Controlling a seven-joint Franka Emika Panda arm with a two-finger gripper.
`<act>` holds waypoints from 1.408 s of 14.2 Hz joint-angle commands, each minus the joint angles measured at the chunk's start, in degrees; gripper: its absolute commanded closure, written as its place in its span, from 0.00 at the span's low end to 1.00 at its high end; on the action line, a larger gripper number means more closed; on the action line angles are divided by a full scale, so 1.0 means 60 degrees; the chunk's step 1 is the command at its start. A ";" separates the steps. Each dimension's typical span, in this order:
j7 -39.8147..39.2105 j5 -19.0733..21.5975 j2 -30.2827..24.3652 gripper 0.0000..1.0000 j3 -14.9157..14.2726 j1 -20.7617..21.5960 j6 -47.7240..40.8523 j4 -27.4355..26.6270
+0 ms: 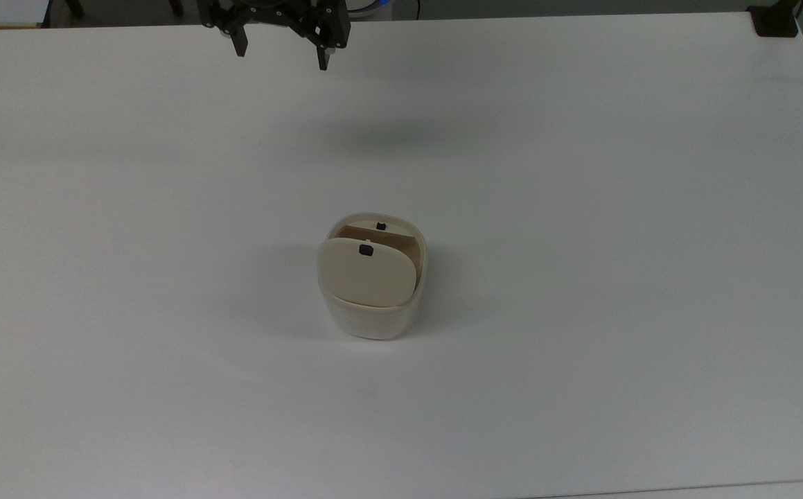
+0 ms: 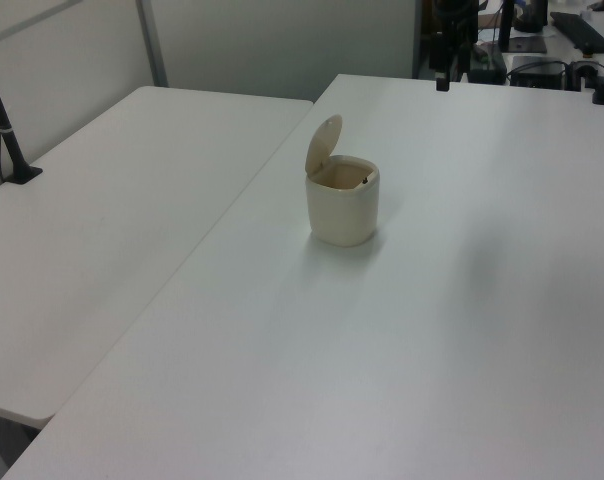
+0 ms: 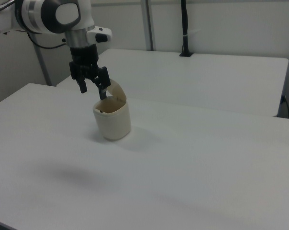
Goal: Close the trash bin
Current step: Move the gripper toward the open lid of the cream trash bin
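The trash bin [image 1: 372, 281] stood mid-table [image 1: 581, 242] with its lid [image 1: 368, 273] raised; the left view showed the lid [image 2: 323, 145] tilted up over the brownish interior, hinged at the left view's left. The gripper [image 1: 282, 57] hung at the top view's far edge, jaws wide and holding nothing, well apart from the bin. A second table [image 2: 112, 220] stood beside on the left view's left.
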 commanded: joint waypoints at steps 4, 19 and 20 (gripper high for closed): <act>-0.0835 -0.0119 0.0060 0.00 -0.0052 0.0100 0.0063 -0.0146; -0.0647 0.1374 0.1493 1.00 0.0007 0.0202 0.4668 0.0469; -0.0369 0.1390 0.1669 1.00 0.0080 0.0217 0.5387 0.0470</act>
